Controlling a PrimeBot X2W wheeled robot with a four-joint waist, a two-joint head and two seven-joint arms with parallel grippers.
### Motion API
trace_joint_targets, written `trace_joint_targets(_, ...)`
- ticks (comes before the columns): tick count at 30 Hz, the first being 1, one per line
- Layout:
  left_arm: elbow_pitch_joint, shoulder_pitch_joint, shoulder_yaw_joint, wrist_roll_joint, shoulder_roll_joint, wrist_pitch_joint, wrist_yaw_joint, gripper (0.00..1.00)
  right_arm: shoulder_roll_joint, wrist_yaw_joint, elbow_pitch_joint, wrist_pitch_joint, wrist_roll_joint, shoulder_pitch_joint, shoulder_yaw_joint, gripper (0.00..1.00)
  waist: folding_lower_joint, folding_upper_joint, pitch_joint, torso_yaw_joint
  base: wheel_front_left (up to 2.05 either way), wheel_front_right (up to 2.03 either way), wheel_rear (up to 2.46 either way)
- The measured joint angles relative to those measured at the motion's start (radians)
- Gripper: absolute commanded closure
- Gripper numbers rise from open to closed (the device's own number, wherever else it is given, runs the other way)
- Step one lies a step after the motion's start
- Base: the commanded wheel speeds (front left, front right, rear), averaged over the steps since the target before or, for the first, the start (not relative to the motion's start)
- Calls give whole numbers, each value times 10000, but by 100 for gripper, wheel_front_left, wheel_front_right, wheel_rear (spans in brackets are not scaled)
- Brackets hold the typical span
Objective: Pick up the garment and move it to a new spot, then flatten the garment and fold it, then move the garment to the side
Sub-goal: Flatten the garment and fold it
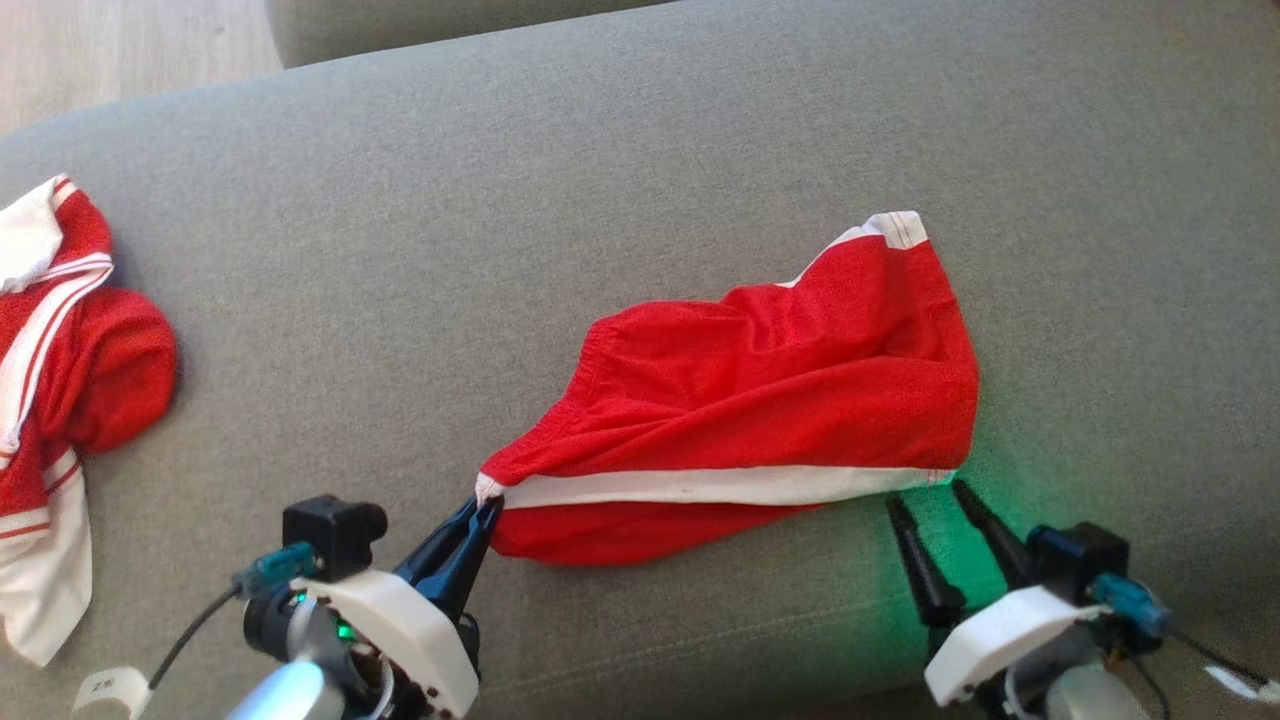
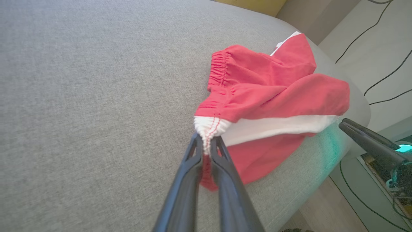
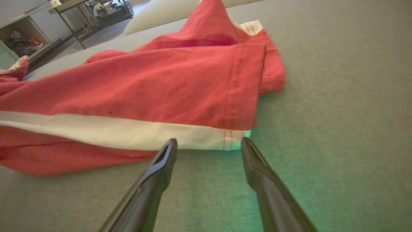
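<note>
While waistband corner of red shorts [image 1: 760,390] is pinched by left gripper [image 1: 486,508], right gripper [image 1: 927,493] held wide, hem corner just ahead, ungrasped. Lift, relocation, flattening, folding judged outstanding.

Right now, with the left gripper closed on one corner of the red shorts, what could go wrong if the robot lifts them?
1. The left gripper pinches only the bunched white corner of the red shorts; that small hold might slip.
2. The right gripper is open, just short of the other corner; lifted by one side, the shorts would likely crumple more.
3. They lie near the front edge of the couch, so a slip could drop them off.
</note>
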Motion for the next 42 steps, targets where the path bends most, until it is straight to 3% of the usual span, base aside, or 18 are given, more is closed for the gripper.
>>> trace_joint_targets(5,-100,0,29,0,79,-4,90,100,-12,0,522,0,-481,-500,-587,0,0,0,59,70,0,0,0)
trace_joint_targets(11,-123,-5,52,2,130,-17,102,100,-8,0,1225,0,-692,-794,-454,0,0,0,159,176,0,0,0)
trace_joint_targets(12,-125,-8,52,2,136,-17,105,100,-10,0,1388,0,-690,-815,-403,12,1,0,169,199,0,0,0)
trace_joint_targets(13,-125,-12,54,2,140,-17,123,100,-10,0,1540,0,-685,-836,-345,49,0,0,178,221,0,0,0)
trace_joint_targets(14,-125,-12,54,2,146,-17,146,100,-8,0,1626,0,-669,-851,-284,70,0,0,186,239,0,0,0)
trace_joint_targets(15,-125,-13,58,2,151,-17,150,100,-8,0,1653,0,-635,-876,-221,100,0,0,196,250,0,0,0)
trace_joint_targets(26,-184,-13,100,105,247,-387,240,100,-6,0,623,0,-1009,-884,-403,100,0,0,-77,150,0,0,0)
trace_joint_targets(37,-1294,-53,391,364,374,-880,529,100,0,2,-2913,725,-1453,104,-1271,100,0,0,-410,-58,0,0,0)
trace_joint_targets(42,-2140,-1344,416,368,520,-105,320,100,0,2,-4719,1791,-1264,-182,-1632,100,-1,0,-537,1,0,0,0)
